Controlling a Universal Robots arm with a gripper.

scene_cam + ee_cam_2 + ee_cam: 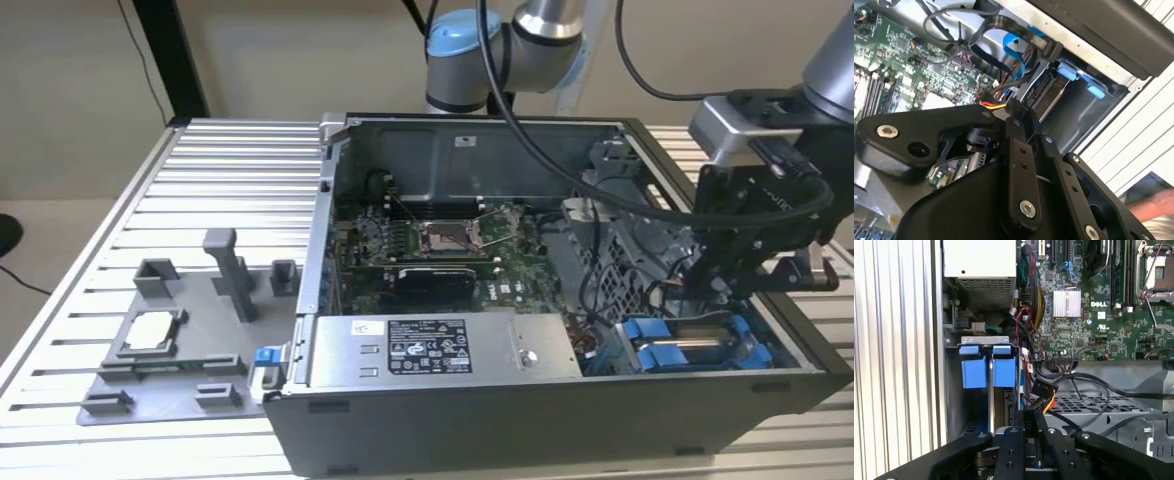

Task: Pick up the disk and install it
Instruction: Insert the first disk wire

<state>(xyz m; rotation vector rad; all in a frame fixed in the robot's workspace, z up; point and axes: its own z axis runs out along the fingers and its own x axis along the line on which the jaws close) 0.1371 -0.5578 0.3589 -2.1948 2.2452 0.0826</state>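
— Slatted aluminium table (200, 160) runs under everything. Starting at the exterior view's left, what do we meet first?

— We meet a grey fixture tray (200, 345), its pockets shaped to keep parts from sliding about. One pocket cradles a small silver chip (151, 328).

— And next along?

— The open computer case (534, 430), laid on its side so that we can reach in from above. Against its front wall sits the grey power box (427, 345), and behind that the motherboard (400, 240) lies flat.

— Where do we find the disk?

— At the exterior view's right, low in the corner bay. The disk (694, 345) sits in that bay with its blue carrier uppermost, which we judge is so it can be pinched and slid along the rails. In the first wrist view the disk (989, 372) shows two blue tabs side by side under the bay's metal lip. To us that looks like a seated drive, not a loose one.

— And the gripper?

— The gripper (717, 290) hangs inside the case just above and beside the disk, close to the cables (1069, 380). In both wrist views its fingers (1014, 445) meet at the tips, drawn together with a cable with yellow-orange wires between them. We take it that it holds this cable, and that it points straight down to clear the case wall.
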